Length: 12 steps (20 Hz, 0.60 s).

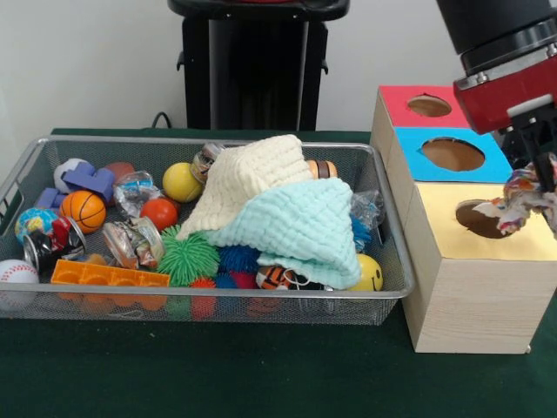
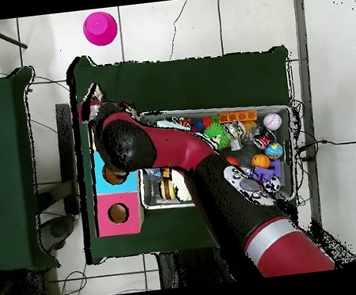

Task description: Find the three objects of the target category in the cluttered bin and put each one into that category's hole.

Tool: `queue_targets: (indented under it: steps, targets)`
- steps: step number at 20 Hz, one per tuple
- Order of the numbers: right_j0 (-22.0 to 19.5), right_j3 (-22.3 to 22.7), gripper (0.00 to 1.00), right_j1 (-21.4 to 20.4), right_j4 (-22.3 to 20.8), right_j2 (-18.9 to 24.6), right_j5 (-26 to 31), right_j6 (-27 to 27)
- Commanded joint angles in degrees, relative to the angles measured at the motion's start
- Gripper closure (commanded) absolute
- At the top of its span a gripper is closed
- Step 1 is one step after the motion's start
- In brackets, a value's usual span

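Boxes are standing three in a row to the right of the bin (image 1: 26, 170) in the front view: a red-topped box (image 1: 396, 103) farthest back, a blue-topped box (image 1: 416, 155) in the middle and a yellow-topped box (image 1: 474, 296) nearest, each with one round opening. The gripper (image 1: 541, 174) is hanging at the right edge, higher than the yellow top and just off its near edge, and one wad of clear film (image 1: 522, 202) with coloured bits is dangling under it, its lower end still short of the hole (image 1: 479, 218); the jaws seem to be pinching the wad's upper part, though the fingers themselves are running out of the picture. Two more film wads are lying in the bin: one (image 1: 132, 241) near the left front beside the green spiky ball (image 1: 187, 257), the other (image 1: 137, 190) farther back by the red ball (image 1: 159, 212). Two cloths are lying heaped in the middle of the bin, a mint cloth overlapping a cream cloth. From overhead the red arm (image 2: 184, 169) is covering the yellow box and much of the bin (image 2: 289, 113), but the wad is showing just past the gripper's tip there; that view alone is showing a pink cup (image 2: 100, 27) on the floor beyond the table.
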Motion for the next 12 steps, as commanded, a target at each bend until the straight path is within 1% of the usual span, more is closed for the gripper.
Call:
queue_targets:
  steps: [1, 7, 12]
  targets:
    - [-1.98, -0.58, 1.0, 2.21, -3.66, 2.83, -2.6, 7.67]
    - [-0.67, 0.44, 1.0, 3.54, -3.4, 0.7, -4.75, 9.69]
    - [2.58, 1.93, 1.0, 3.0, -1.86, -3.59, -5.15, 11.23]
